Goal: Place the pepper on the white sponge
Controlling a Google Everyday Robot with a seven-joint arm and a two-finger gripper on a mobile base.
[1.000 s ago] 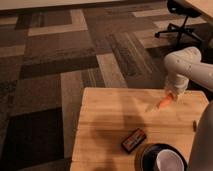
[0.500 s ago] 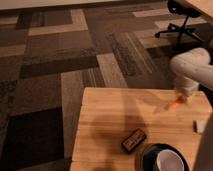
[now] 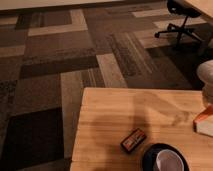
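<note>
Hand (image 3: 204, 119) sits at the right frame edge above the worktop (image 3: 115, 125), closed on the orange pepper (image 3: 201, 120), mostly cropped. White sponge (image 3: 204, 129) appears just below it, also cut off. Risks: releasing off-centre so the tapered pepper rolls off the sponge, or pressing down and shoving it. Black-and-red packet (image 3: 133, 140) lies well clear.
</note>
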